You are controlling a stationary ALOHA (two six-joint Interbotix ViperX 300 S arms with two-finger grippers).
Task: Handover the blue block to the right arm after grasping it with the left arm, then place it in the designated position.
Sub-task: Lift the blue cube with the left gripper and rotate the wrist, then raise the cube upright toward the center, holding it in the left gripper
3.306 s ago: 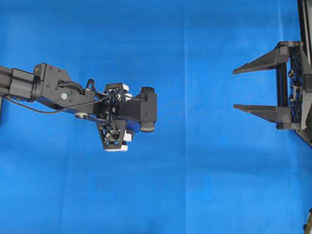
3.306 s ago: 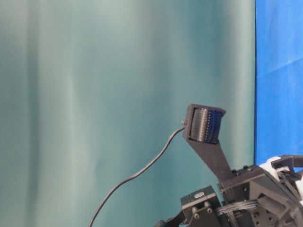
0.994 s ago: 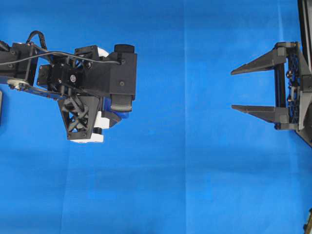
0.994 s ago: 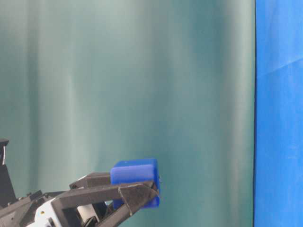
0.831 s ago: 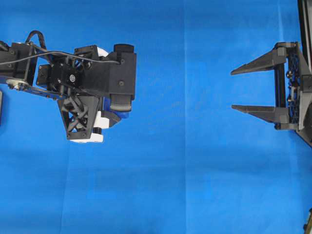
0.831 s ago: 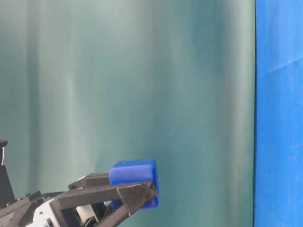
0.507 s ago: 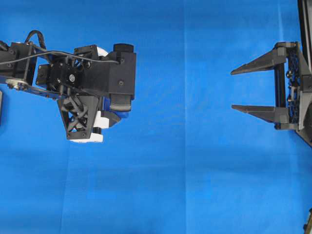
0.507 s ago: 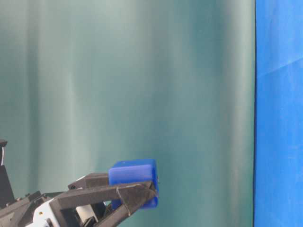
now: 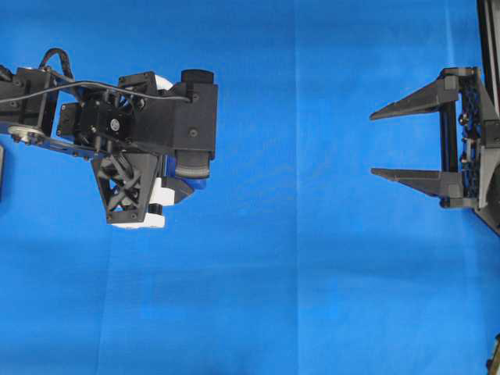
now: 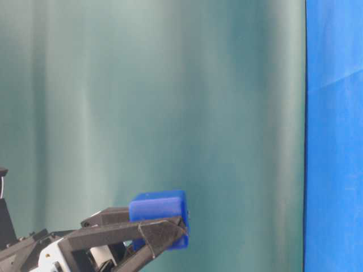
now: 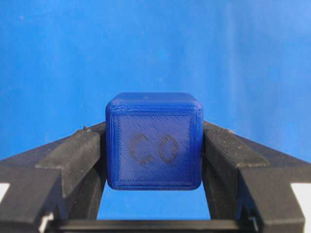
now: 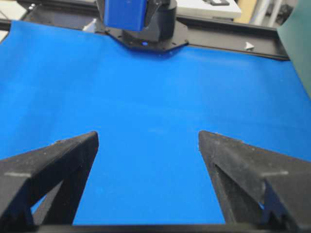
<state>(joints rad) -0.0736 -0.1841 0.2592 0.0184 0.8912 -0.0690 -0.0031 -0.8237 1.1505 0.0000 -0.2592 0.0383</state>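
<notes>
Overhead view, left side: left arm (image 9: 47,109) reaches in from the left edge, its gripper (image 9: 168,168) with white corner pieces sits upper left of the frame over the blue cloth (image 9: 297,297). A black cable (image 9: 94,86) runs along the top of the wrist. Block is partly hidden under the gripper body in this view.

Left wrist view: block (image 11: 154,141) sits centre frame, clamped between the two black fingers (image 11: 73,155), one pressed on each side face. Faint marks on its front face, reading "CO". Table-level view: same block (image 10: 159,207) at lower left, held at the fingertips, up against a green backdrop (image 10: 170,85).

Overhead, right edge: right gripper (image 9: 391,142), all black, points left, jaws spread wide with nothing between them. It is well apart from the left gripper. Right wrist view shows the same wide gap, only cloth between the fingers (image 12: 53,160).
</notes>
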